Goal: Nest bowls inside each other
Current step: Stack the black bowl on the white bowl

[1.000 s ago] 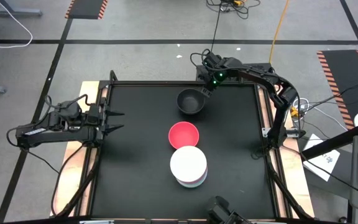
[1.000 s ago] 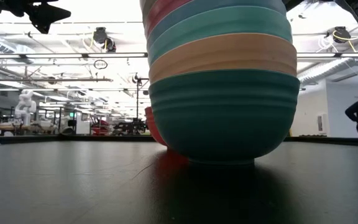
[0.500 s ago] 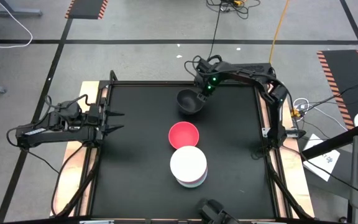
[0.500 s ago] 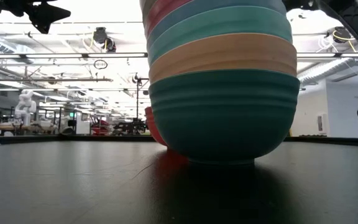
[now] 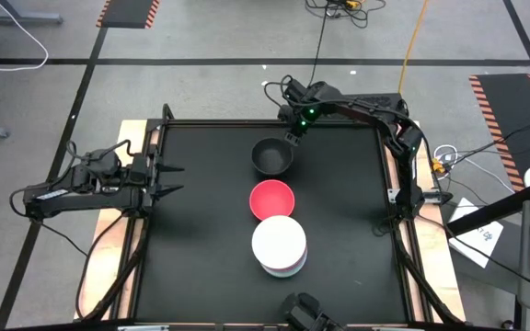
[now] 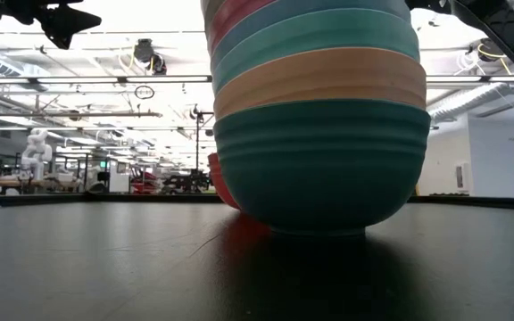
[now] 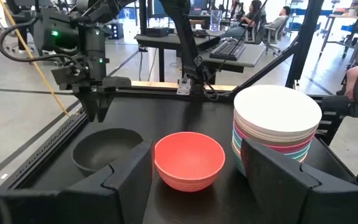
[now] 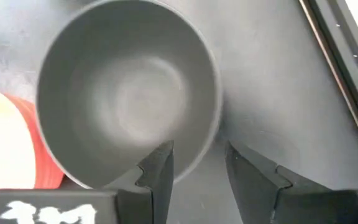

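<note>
Near the far edge of the black table point(image 5: 201, 230), the right gripper point(image 5: 290, 136) hangs with its fingers partly open just beside the rim of the round black plastic bowl point(image 5: 271, 157), holding nothing. Closer to the front stand the red plastic bowl point(image 5: 272, 199) and, close beside it, the white-topped stack of nested plastic bowls point(image 5: 279, 245). The left gripper point(image 5: 173, 179) waits at the left edge, open and empty.

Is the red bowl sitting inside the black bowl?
No, the red bowl sits on the table by itself, apart from the black bowl.

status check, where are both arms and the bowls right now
Right end effector open at black bowl rim, not gripping. Left end effector open, idle at left edge. Red bowl loose beside stack. Nothing blocking.
</note>
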You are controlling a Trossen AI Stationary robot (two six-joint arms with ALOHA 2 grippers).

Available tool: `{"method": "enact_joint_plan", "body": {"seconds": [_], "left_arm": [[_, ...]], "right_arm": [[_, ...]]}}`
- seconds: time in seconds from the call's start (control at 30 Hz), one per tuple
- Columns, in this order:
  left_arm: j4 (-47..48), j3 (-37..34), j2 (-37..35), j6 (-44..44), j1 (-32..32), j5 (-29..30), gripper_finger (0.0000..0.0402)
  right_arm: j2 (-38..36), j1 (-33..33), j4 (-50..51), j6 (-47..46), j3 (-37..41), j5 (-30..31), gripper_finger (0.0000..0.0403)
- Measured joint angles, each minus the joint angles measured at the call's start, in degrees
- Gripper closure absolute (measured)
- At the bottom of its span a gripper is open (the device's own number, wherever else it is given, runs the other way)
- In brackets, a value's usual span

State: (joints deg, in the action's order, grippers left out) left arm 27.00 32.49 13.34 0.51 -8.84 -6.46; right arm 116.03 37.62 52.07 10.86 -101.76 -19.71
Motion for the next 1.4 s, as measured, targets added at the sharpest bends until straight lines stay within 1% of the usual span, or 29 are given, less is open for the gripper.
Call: {"method": "enact_joint_plan", "body": {"seconds": [0.3,0.43,0.5,0.63,0.77,0.97,1.03,1.17,1.3,1.4], "left_arm": [[0.0,0.0,0.0,0.0,0.0,-0.1,0.0158],[0.0,0.0,0.0,0.0,0.0,-1.1,0.0158],[0.0,0.0,0.0,0.0,0.0,-1.2,0.0158],[0.0,0.0,0.0,0.1,0.0,-1.2,0.0158],[0.0,0.0,0.0,0.1,0.0,-1.2,0.0158],[0.0,0.0,0.0,0.2,0.0,-1.2,0.0158],[0.0,0.0,0.0,0.2,0.0,-1.2,0.0158],[0.0,0.0,0.0,0.2,0.0,-1.2,0.0158],[0.0,0.0,0.0,0.3,0.0,-1.2,0.0158],[0.3,0.0,0.0,0.3,0.0,-1.2,0.0158]], "right_arm": [[0.0,-0.1,2.7,0.4,-0.1,0.0,0.0266],[0.3,-0.3,3.5,0.4,-0.1,-0.4,0.0264],[0.3,-0.3,3.5,0.3,-0.1,-1.6,0.0258],[0.3,-0.6,2.1,-0.6,-0.1,-1.8,0.0237],[0.3,-0.6,0.9,-1.8,-0.1,-4.4,0.0216],[0.7,-0.7,-0.3,-2.6,-0.1,-4.4,0.0202],[2.0,-0.8,1.8,-2.6,-1.4,-3.9,0.0202],[7.3,-1.8,8.0,-0.6,-7.4,0.8,0.0202],[13.1,-3.1,13.3,0.7,-15.1,1.5,0.0202],[15.7,-3.8,16.1,2.1,-19.1,1.9,0.0202]]}}
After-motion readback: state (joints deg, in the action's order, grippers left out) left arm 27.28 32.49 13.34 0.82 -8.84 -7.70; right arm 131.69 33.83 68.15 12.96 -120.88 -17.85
